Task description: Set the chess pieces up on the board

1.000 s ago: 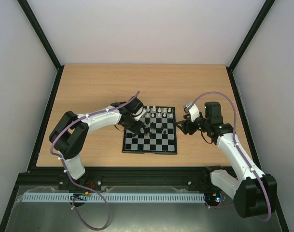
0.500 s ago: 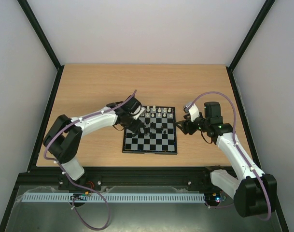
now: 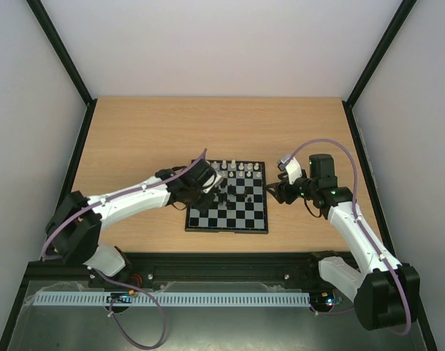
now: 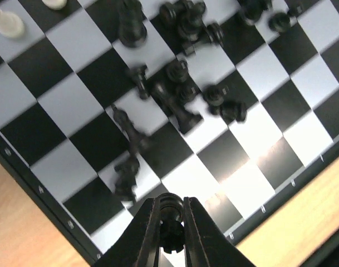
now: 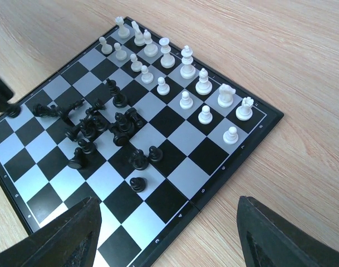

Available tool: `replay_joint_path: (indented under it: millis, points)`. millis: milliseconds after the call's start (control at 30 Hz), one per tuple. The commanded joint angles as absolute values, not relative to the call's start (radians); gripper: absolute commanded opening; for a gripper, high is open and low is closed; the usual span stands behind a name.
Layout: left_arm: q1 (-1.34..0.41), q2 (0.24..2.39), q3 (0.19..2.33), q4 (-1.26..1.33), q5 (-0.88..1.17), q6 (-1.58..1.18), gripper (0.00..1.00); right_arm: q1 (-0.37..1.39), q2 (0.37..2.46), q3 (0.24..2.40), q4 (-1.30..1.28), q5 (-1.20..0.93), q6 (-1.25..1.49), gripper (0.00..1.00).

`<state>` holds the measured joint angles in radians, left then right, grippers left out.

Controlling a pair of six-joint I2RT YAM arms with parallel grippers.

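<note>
No word, brand or number can be read in any of the three views. The only markings are tiny white characters spaced along the black rim of the board [image 5: 236,156]. They show in both wrist views but are too small and blurred to make out.
</note>
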<state>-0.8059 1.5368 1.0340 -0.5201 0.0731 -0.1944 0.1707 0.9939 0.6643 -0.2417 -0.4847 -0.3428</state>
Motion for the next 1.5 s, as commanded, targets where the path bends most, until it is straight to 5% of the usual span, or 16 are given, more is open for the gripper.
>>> replay_joint_path:
  millis: [0,967,1300,1467]
  points:
    - [-0.851,1.451,0.968,-0.586,0.028,-0.27,0.11,0.177,0.981,0.655,-0.271,-0.491,-0.363,0.68]
    - [-0.891,1.463,0.839,-0.594,-0.014,-0.486,0.11,0.218,0.983,0.653,-0.281,-0.47,-0.39,0.68]
    - [-0.891,1.481,0.823,-0.574,-0.026,-0.483,0.21,0.222,0.986,0.652,-0.282,-0.472,-0.393,0.68]
    - [-0.893,1.478,0.837,-0.597,-0.037,-0.48,0.34,0.222,0.986,0.651,-0.283,-0.472,-0.394,0.68]
